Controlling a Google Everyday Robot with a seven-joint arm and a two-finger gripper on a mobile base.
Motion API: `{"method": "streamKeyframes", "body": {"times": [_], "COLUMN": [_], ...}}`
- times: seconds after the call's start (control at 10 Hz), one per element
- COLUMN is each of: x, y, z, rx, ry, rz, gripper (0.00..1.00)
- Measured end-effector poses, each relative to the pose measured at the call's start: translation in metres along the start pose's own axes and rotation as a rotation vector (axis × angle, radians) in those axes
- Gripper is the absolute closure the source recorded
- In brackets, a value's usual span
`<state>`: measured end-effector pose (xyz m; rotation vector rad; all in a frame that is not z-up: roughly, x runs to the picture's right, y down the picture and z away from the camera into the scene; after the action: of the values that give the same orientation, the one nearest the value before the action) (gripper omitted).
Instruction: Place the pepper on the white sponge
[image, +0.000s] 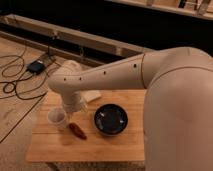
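The arm (115, 75) is all cream-white, smooth and matte, built of thick rounded tubes. Its biggest shell (180, 110) fills the near right, bulging like a barrel. A faint seam (143, 70) parts it from the slimmer link running left. Small dark dots (104, 73) sit in a row along that link. The link ends in a rounded knuckle (67, 80) at the left. The gripper (74, 105), the same pale colour, sits just under that knuckle.

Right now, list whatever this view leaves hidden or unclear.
The white sponge: camera view, only an edge hidden behind the arm; most of it shows.
The end effector: hangs beside the white cup, near the pepper; partly masked by the wrist.
The table: right end covered by the arm.
The black bowl: inside too dark to read.
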<state>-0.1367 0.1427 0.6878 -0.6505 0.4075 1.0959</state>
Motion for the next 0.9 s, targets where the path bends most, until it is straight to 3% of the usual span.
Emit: {"method": "streamKeyframes", "body": {"times": [0.3, 0.9], "x": [0.008, -0.006], "y": [0.008, 0.017], "z": [0.021, 0.078], "rx": [0.011, -0.002], "ry": [-0.004, 0.001], "rz": [-0.076, -0.117], "gripper": [0.35, 0.35]}}
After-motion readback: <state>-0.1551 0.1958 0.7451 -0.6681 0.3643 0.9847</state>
